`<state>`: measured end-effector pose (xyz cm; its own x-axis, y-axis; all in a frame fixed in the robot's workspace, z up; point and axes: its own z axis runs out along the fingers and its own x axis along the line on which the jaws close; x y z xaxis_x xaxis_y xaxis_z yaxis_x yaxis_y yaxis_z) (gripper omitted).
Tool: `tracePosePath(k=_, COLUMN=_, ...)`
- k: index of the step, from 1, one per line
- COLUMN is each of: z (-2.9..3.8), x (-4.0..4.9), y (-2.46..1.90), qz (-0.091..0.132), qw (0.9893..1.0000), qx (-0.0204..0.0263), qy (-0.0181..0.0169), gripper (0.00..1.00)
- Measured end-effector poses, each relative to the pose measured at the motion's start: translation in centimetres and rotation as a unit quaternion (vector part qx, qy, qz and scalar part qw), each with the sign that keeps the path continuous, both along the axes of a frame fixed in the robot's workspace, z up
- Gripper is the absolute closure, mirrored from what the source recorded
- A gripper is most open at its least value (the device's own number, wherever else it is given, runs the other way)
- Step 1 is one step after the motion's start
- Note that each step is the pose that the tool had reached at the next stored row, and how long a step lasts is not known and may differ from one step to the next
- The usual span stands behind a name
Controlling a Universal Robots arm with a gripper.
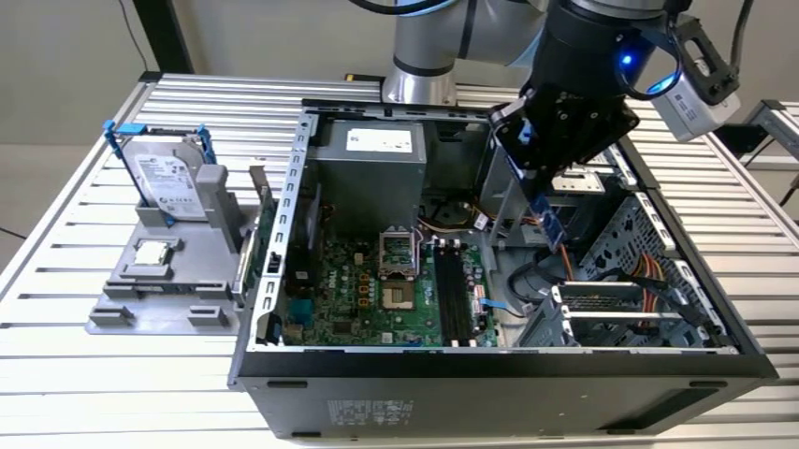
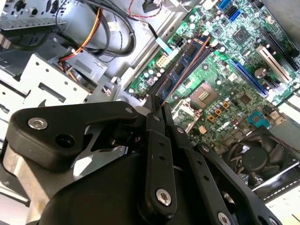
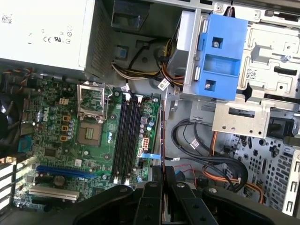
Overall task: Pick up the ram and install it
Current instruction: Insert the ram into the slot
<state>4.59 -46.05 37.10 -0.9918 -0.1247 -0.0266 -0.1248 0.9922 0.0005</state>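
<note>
The open computer case [image 1: 500,393] lay on its side across most of the table, with the green motherboard [image 1: 350,299] on its floor. The gripper [image 1: 534,187] hung over the interior, nearer the case wall on the exterior view's right. Its fingers [image 2: 157,140] were drawn in tight on the middle of the ram [image 1: 547,224], which hung below them in the air, apart from the board. In the first wrist view the ram showed edge-on, parallel to the black memory slots [image 3: 125,136] but off to one side of them, about over the board's edge rather than over a slot. By that, the pick-up looked done and the step in hand was bringing the ram into line for installing. Seating it would call for a sideways shift until its lower edge stood directly over a free slot, keeping it parallel, and then a straight press down. Whether the slots' end latches stood open I could not tell from these angles. The slatted metal table [image 1: 75,393] also carried a grey fixture [image 1: 163,299] near its edge on the exterior view's left. A hard drive [image 1: 168,182] stood upright in a blue frame on the fixture, and a small square chip [image 1: 152,251] lay flat in front of it. Beyond the table's far edge were a pale wall and a dark post [image 1: 163,37].
</note>
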Motion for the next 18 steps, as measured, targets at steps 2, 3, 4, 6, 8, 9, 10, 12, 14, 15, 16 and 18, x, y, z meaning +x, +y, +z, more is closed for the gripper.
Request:
tracePosePath(k=2, z=-0.05, x=0.0, y=0.0, qz=0.0, qw=1.0, qx=0.0, qy=0.0, gripper=1.0)
tracePosePath(k=3, z=-0.07, x=0.0, y=0.0, qz=0.0, qw=1.0, qx=0.0, qy=0.0, gripper=1.0)
tracePosePath(k=4, z=-0.09, x=0.0, y=0.0, qz=0.0, qw=1.0, qx=0.0, qy=0.0, gripper=1.0)
tracePosePath(k=6, z=-0.14, x=0.0, y=0.0, qz=0.0, qw=1.0, qx=0.0, qy=0.0, gripper=1.0)
tracePosePath(k=8, z=-0.2, x=0.0, y=0.0, qz=0.0, qw=1.0, qx=0.0, qy=0.0, gripper=1.0)
tracePosePath(k=9, z=-0.23, x=0.0, y=0.0, qz=0.0, qw=1.0, qx=0.0, qy=0.0, gripper=1.0)
tracePosePath(k=10, z=-0.26, x=0.0, y=0.0, qz=0.0, qw=1.0, qx=0.0, qy=0.0, gripper=1.0)
tracePosePath(k=12, z=-0.31, x=0.0, y=0.0, qz=0.0, qw=1.0, qx=-0.0001, qy=0.0, gripper=1.0)
tracePosePath(k=14, z=-0.37, x=-0.04, y=0.0, qz=0.0, qw=1.0, qx=0.0, qy=0.0, gripper=1.0)
tracePosePath(k=15, z=-0.39, x=-0.07, y=0.0, qz=0.0, qw=1.0, qx=0.0, qy=0.0, gripper=1.0)
tracePosePath(k=16, z=-0.42, x=-0.08, y=0.0, qz=0.0, qw=1.0, qx=0.0, qy=0.0, gripper=1.0)
tracePosePath(k=18, z=-0.47, x=-0.08, y=0.0, qz=0.0, qw=1.0, qx=-0.0001, qy=0.0, gripper=1.0)
